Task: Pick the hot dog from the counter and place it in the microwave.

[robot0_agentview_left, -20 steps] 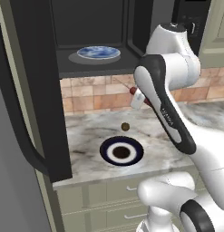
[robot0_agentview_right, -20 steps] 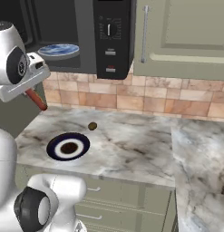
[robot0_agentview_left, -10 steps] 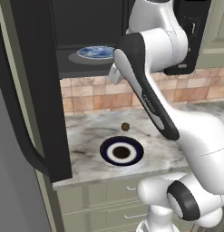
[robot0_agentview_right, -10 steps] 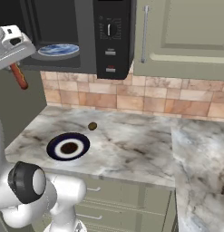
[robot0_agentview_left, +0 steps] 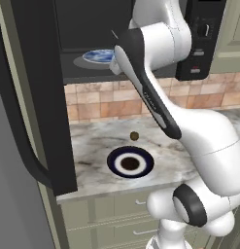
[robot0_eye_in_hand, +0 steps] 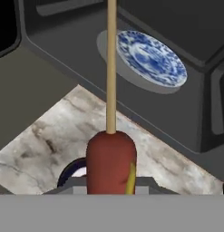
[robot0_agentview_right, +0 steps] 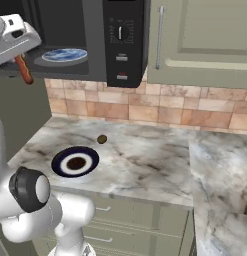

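Note:
My gripper (robot0_agentview_right: 17,50) is shut on the hot dog (robot0_agentview_right: 24,70), a reddish-brown sausage that hangs below the hand in front of the open microwave (robot0_agentview_right: 95,35). Seen from the hand, the hot dog (robot0_eye_in_hand: 111,158) stands between the fingers with a thin wooden stick (robot0_eye_in_hand: 111,68) running out of its far end toward the dark cavity. The microwave (robot0_agentview_left: 92,29) holds a blue patterned plate (robot0_eye_in_hand: 152,56) on its floor. The marble counter (robot0_agentview_right: 145,155) lies well below the hand. In the left base view my own arm hides the hand.
The microwave's black door (robot0_agentview_left: 39,97) stands swung open at the left. On the counter sit a dark-rimmed round plate (robot0_agentview_right: 75,161) and a small brown ball (robot0_agentview_right: 102,139). The control panel (robot0_agentview_right: 122,45) and pale green wall cabinets (robot0_agentview_right: 205,35) are to the right.
The arm has lifted the hot dog up and to the left, from in front of the tiled wall to the height of the microwave's opening. The jaws stayed shut on it.

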### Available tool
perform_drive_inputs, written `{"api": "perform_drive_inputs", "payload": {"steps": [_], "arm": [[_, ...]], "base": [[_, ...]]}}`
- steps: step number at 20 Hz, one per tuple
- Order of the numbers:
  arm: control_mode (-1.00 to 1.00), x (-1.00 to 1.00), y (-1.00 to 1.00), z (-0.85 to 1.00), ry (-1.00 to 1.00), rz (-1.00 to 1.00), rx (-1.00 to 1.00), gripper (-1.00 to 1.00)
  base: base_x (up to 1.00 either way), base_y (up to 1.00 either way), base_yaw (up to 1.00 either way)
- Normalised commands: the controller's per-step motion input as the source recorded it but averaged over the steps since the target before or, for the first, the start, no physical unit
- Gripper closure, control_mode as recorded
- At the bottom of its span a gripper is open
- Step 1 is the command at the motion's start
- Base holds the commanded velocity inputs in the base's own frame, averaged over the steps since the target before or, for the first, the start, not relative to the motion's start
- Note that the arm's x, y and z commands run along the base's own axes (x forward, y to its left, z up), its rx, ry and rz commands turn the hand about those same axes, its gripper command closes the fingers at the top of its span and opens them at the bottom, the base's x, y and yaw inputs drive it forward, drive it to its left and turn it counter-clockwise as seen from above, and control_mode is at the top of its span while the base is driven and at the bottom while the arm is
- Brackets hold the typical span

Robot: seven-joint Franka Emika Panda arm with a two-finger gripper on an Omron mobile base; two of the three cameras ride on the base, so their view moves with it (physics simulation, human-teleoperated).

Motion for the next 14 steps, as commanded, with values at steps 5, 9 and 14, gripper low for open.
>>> {"api": "perform_drive_inputs", "payload": {"steps": [5, 9, 14], "arm": [[-1.00, 0.36, 0.02, 0.02, -0.20, 0.00, 0.03, 1.00], [-1.00, 0.34, 0.02, 0.00, -0.23, -0.01, 0.12, 1.00], [-1.00, 0.41, 0.00, 0.00, -0.18, -0.01, 0.17, 1.00]], "base": [[0.00, 0.00, 0.00], [0.00, 0.00, 0.00], [0.00, 0.00, 0.00]]}}
